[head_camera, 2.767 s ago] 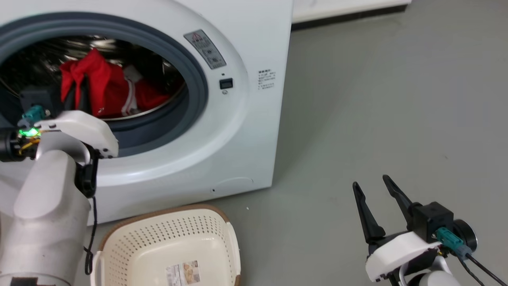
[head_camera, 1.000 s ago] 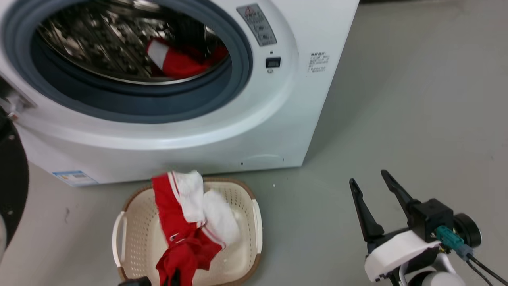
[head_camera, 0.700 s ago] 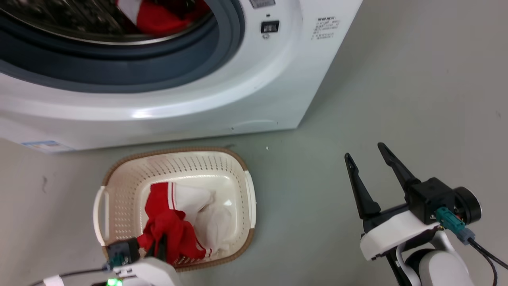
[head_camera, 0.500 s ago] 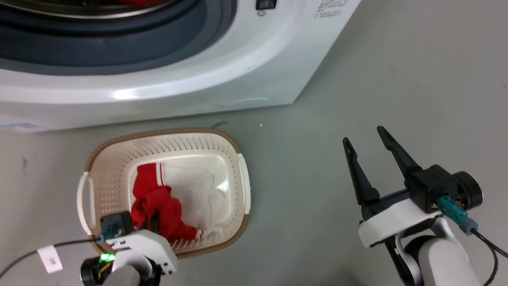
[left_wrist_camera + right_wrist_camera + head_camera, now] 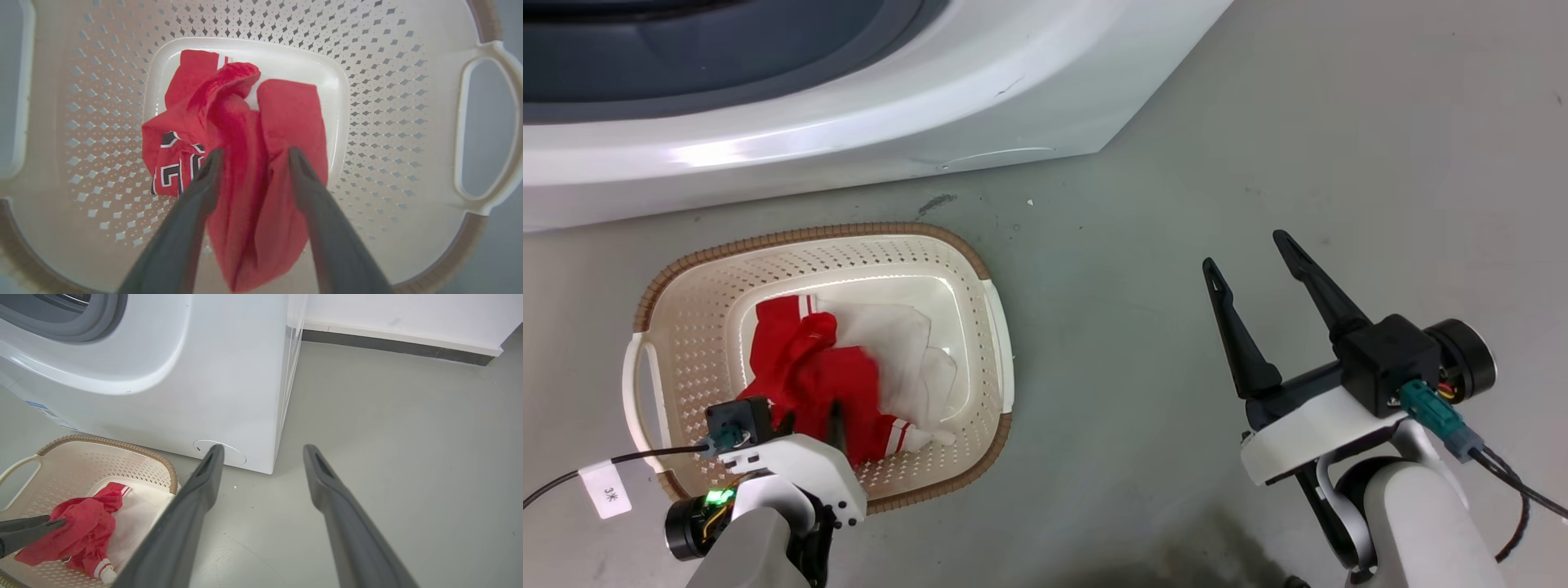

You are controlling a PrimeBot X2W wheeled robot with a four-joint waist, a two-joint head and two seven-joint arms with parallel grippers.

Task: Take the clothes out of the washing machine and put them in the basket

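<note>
1. Standing at the far left, the white washing machine [image 5: 931, 106].
2. Near left: cream basket [image 5: 686, 343] holding the red-and-white clothes [image 5: 800, 367], with black numerals partly folded under.
3. Left gripper [image 5: 253, 153] spread, red fabric lying loose between its fingers; right gripper [image 5: 1245, 249] spread, empty.
4. Cable tag [image 5: 605, 492] reads "3", then an unclear character.

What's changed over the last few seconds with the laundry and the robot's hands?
The left hand carried a red garment out of the washing machine and down into the basket, where it now lies, and the hand's fingers have opened around the cloth. The head camera tilted down. The right hand stayed open above the floor, and the basket stayed put.
</note>
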